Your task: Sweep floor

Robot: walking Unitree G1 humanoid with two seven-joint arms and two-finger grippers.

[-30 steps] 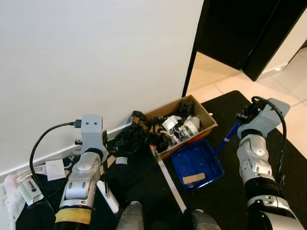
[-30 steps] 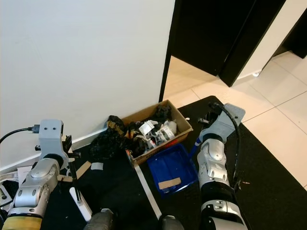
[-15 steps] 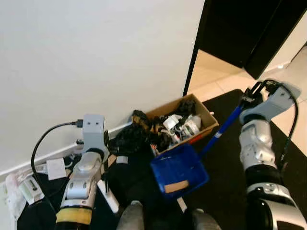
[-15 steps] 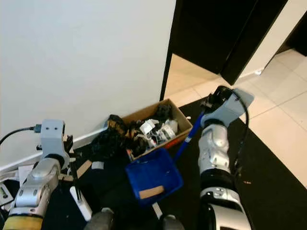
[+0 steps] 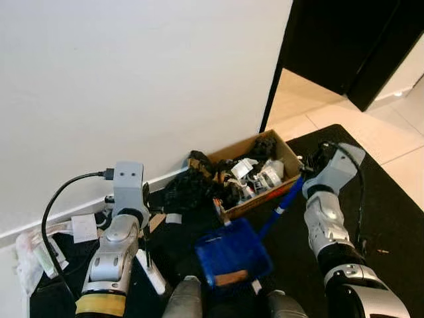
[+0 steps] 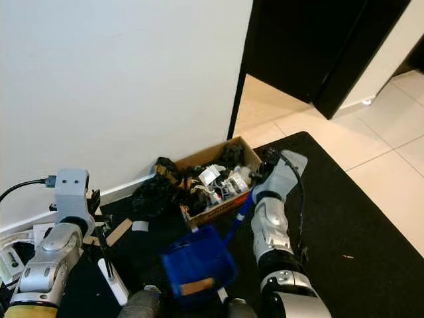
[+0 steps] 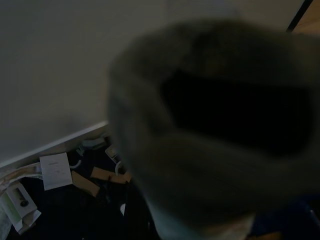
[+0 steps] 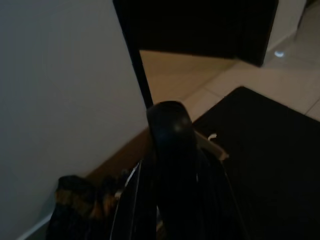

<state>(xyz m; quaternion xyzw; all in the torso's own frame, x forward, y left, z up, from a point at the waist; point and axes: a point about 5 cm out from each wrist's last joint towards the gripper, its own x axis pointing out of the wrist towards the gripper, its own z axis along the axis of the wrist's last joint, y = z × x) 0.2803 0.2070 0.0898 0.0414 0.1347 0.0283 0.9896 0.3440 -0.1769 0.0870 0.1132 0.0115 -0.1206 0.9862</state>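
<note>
A blue dustpan [image 5: 232, 254] on a long blue handle [image 5: 286, 197] hangs tilted just above the black mat, close in front of my knees. A brown scrap of cardboard [image 5: 231, 277] lies in its lower edge. My right gripper [image 5: 310, 163] is shut on the top of the handle, beside the cardboard box. In the right wrist view a black rounded handle end [image 8: 170, 126] sits between the fingers. My left gripper [image 5: 146, 204] is held low by the wall on the left; something blurred and grey blocks its wrist view.
An open cardboard box [image 5: 286, 156] of mixed junk stands against the white wall, with a heap of black cloth [image 5: 187, 189] beside it. Papers and packets [image 5: 40, 246] lie at far left. A white bar [image 5: 152, 275] by my left arm is the head of a broom held in my left gripper. A dark doorway [image 5: 344, 40] opens at right.
The right arm lifted the dustpan off the mat, then swung it left and closer to my knees, covering the white strip on the floor. The left arm stayed put; the camera shifted slightly.
</note>
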